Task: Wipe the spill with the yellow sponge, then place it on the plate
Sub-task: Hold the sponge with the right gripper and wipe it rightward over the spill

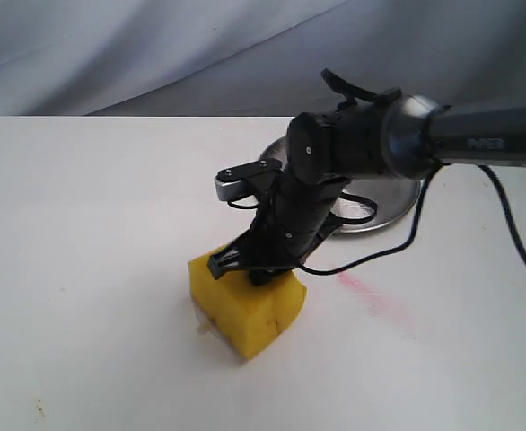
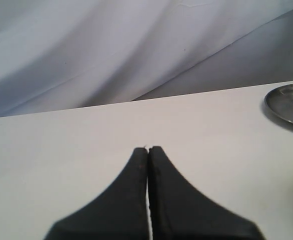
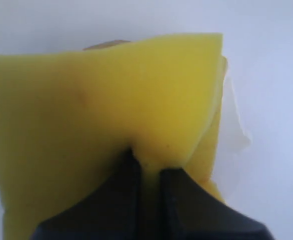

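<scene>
The yellow sponge [image 1: 249, 310] rests on the white table with my right gripper [image 1: 241, 269] shut on its top, pinching a fold of foam. In the right wrist view the sponge [image 3: 111, 105] fills most of the picture, and the right gripper [image 3: 149, 162] bites into it. A pale translucent bit of the spill [image 1: 201, 326] shows at the sponge's left foot, and as a wet patch [image 3: 234, 132] beside the foam. The silver plate [image 1: 390, 212] lies behind the right arm, mostly hidden. My left gripper [image 2: 148, 149] is shut and holds nothing, high over bare table; the plate [image 2: 289, 102] sits off to its side.
A pink-red smeared streak [image 1: 371, 296] marks the table to the right of the sponge. A black cable [image 1: 380, 253] loops from the right arm down over the table by the plate. A grey cloth backdrop [image 1: 155, 45] hangs behind the table's far edge.
</scene>
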